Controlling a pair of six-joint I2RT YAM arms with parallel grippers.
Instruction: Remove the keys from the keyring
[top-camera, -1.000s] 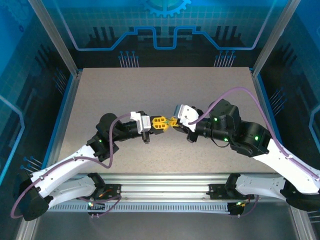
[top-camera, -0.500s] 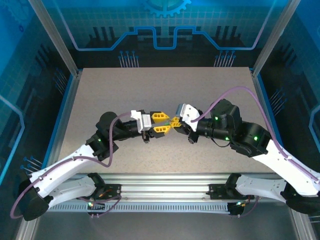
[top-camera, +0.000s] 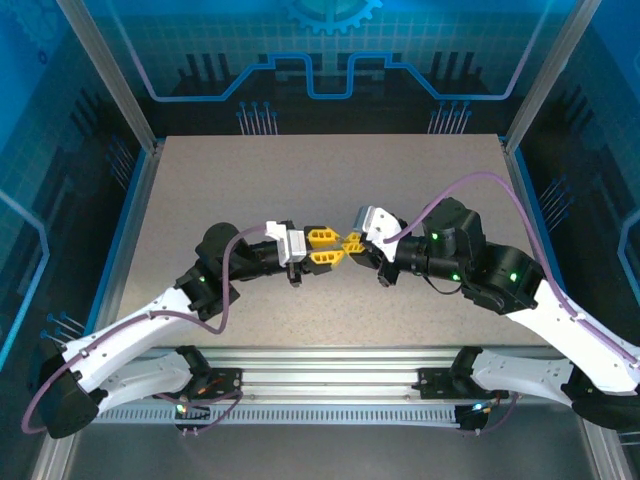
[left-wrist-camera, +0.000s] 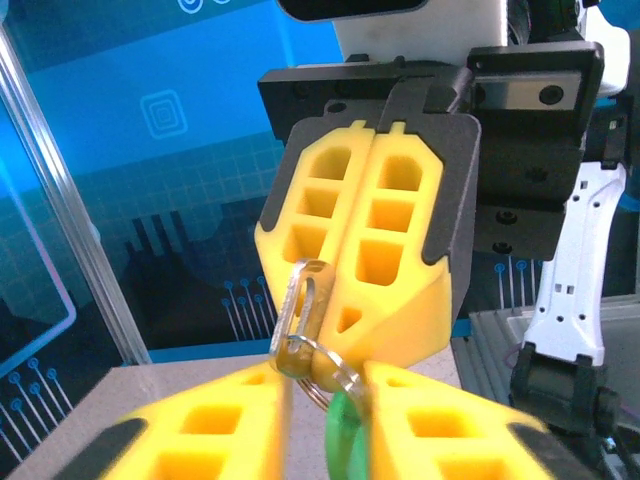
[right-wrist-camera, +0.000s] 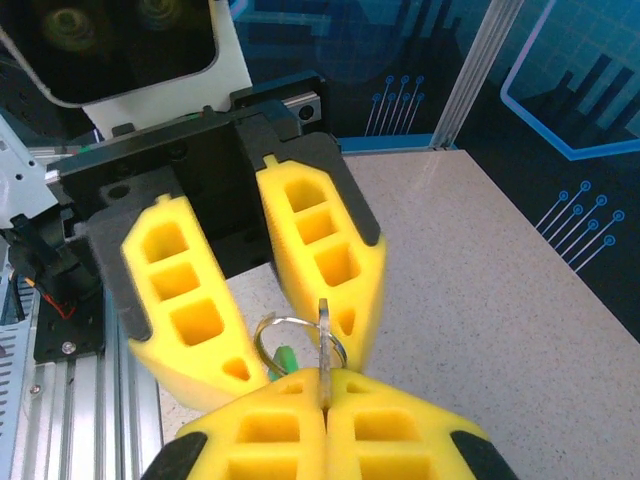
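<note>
Top view: left gripper (top-camera: 338, 246) partly open, right gripper (top-camera: 350, 242) pressed together, meeting nose to nose above the table (top-camera: 300, 180). Left wrist: a key (left-wrist-camera: 298, 315) juts from the right's clamped pads. Right wrist: the keyring (right-wrist-camera: 285, 320) sits between the left's parted fingers, with a green tag (right-wrist-camera: 287, 358) tucked behind.

Shiny metal keyring (right-wrist-camera: 283, 319); matt yellow jaws; speckled matt tabletop (top-camera: 330, 180).

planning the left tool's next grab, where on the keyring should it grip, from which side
Probably the bare arc of the keyring, away from the key pinched in the shut right tool. Come from the opposite side, open left tool astride it; that arc juts out exposed.
</note>
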